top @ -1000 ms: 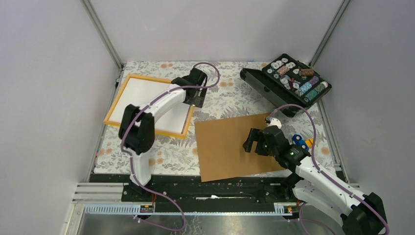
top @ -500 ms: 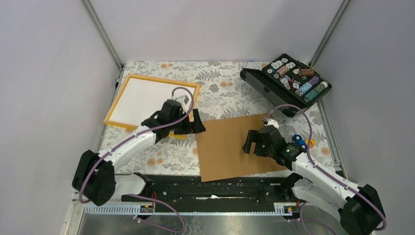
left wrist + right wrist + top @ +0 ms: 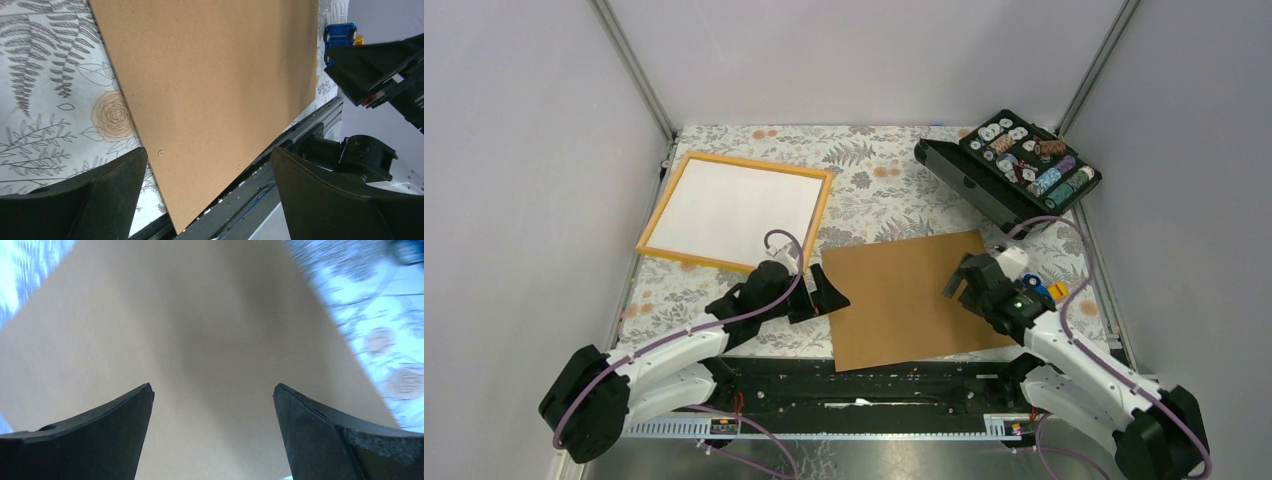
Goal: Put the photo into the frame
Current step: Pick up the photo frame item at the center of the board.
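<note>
The photo (image 3: 904, 298) lies flat at the front middle of the table with its plain brown reverse up; its printed side is hidden. It fills the left wrist view (image 3: 210, 75) and the right wrist view (image 3: 200, 325). The orange-yellow frame (image 3: 667, 195) with a white inside lies at the back left. My left gripper (image 3: 832, 297) is open and empty at the photo's left edge, near the middle of that edge. My right gripper (image 3: 964, 282) is open and empty, low over the photo's right part.
A black case (image 3: 1014, 170) of small round parts stands open at the back right. A small blue toy (image 3: 1036, 291) lies by the photo's right edge and shows in the left wrist view (image 3: 340, 34). The black rail (image 3: 864, 375) runs along the table's front edge.
My left arm swung from the frame's back right corner down to the photo's left edge. My right gripper moved right and slightly back over the photo. The photo and frame did not move.
</note>
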`<action>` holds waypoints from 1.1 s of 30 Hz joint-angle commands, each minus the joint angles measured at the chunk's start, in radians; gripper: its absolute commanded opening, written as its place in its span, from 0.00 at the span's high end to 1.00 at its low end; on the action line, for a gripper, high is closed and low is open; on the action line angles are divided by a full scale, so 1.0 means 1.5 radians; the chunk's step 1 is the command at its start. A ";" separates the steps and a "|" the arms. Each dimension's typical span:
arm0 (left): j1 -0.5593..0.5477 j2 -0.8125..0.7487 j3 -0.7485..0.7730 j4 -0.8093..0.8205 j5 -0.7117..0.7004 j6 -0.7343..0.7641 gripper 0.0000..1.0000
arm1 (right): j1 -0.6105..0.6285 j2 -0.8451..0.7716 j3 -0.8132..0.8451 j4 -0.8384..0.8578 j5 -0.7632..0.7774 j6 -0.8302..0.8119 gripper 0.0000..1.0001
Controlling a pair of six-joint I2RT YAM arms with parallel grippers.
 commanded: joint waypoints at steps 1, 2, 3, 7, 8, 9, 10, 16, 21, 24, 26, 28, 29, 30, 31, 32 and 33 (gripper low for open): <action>-0.026 0.007 -0.013 0.095 -0.051 -0.064 0.01 | -0.069 -0.079 -0.012 -0.061 0.174 0.102 0.04; -0.030 0.011 -0.015 0.098 -0.057 -0.067 0.01 | -0.091 -0.092 -0.014 -0.061 0.182 0.101 0.04; -0.034 0.012 -0.016 0.103 -0.060 -0.067 0.01 | -0.108 -0.104 -0.015 -0.060 0.189 0.095 0.04; -0.041 0.012 -0.021 0.109 -0.073 -0.052 0.01 | -0.149 -0.084 -0.003 -0.037 0.222 0.051 0.05; -0.041 0.015 -0.020 0.108 -0.073 -0.045 0.01 | -0.162 -0.066 0.003 -0.036 0.225 0.047 0.05; -0.041 0.017 -0.020 0.107 -0.072 -0.038 0.01 | -0.177 -0.049 0.009 -0.036 0.222 0.046 0.05; -0.041 0.019 -0.019 0.107 -0.071 -0.032 0.01 | -0.193 -0.039 0.011 -0.031 0.213 0.044 0.05; -0.041 0.028 -0.021 0.108 -0.057 -0.006 0.01 | -0.277 -0.017 -0.034 0.084 0.124 0.002 0.06; -0.042 0.034 -0.028 0.101 -0.078 0.007 0.01 | -0.341 0.043 -0.042 0.148 0.033 -0.044 0.02; -0.041 0.053 -0.023 0.102 -0.086 0.006 0.01 | -0.359 0.081 -0.031 0.148 -0.003 -0.051 0.03; -0.042 0.075 -0.016 0.105 -0.087 0.001 0.01 | -0.362 0.092 -0.031 0.149 -0.025 -0.048 0.03; -0.042 0.099 -0.009 0.106 -0.090 -0.005 0.01 | -0.363 0.103 -0.033 0.149 -0.049 -0.041 0.03; -0.042 0.112 -0.005 0.106 -0.091 -0.007 0.01 | -0.363 0.110 -0.034 0.149 -0.063 -0.037 0.04; -0.042 0.123 -0.001 0.108 -0.090 -0.012 0.01 | -0.364 0.117 -0.037 0.149 -0.076 -0.033 0.04; -0.042 0.136 0.002 0.108 -0.090 -0.017 0.01 | -0.364 0.123 -0.038 0.148 -0.092 -0.031 0.04; -0.042 0.148 0.006 0.108 -0.091 -0.021 0.01 | -0.363 0.131 -0.039 0.148 -0.113 -0.031 0.04; -0.043 0.157 0.010 0.110 -0.091 -0.025 0.01 | -0.364 0.139 -0.038 0.148 -0.133 -0.032 0.04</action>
